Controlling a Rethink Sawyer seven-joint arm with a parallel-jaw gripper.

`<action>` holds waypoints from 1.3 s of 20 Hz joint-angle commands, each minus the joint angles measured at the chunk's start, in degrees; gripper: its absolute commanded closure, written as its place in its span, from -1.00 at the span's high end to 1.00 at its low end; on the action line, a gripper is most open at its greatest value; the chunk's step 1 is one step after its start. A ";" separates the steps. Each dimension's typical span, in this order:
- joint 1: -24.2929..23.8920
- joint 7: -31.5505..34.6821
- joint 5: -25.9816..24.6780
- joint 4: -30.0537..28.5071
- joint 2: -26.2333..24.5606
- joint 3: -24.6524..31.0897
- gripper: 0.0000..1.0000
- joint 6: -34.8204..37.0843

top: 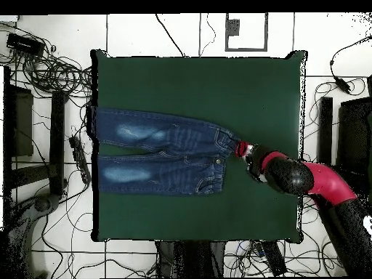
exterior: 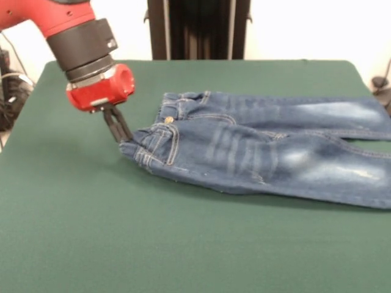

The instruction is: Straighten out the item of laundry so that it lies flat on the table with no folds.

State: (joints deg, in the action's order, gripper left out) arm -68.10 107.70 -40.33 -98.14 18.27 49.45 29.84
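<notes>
Denim jeans (exterior: 263, 155) lie nearly flat on the table (exterior: 91, 244); the end effector (exterior: 120, 131) pinches their waistband corner, and overpulling could bunch it.

A dark green surface (exterior: 91, 232) carries 1 pair of jeans (exterior: 269, 152), spread along it with the waistband corner right at the end effector (exterior: 120, 135) and the legs stretching away.

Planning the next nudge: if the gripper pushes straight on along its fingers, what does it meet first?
The gripper already sits at the jeans' waistband corner, so denim comes first, then likely the table just beneath.
</notes>
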 commanded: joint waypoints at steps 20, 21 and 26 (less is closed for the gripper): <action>-1.20 -44.10 1.06 22.69 -7.94 6.37 -1.00 18.43; -1.04 -45.39 1.08 24.05 -8.39 6.49 -1.00 19.53; -1.09 -48.92 0.46 28.23 -9.71 7.01 -1.00 21.91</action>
State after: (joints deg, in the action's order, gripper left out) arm -70.52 81.57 -40.14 -81.87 8.38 54.74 45.70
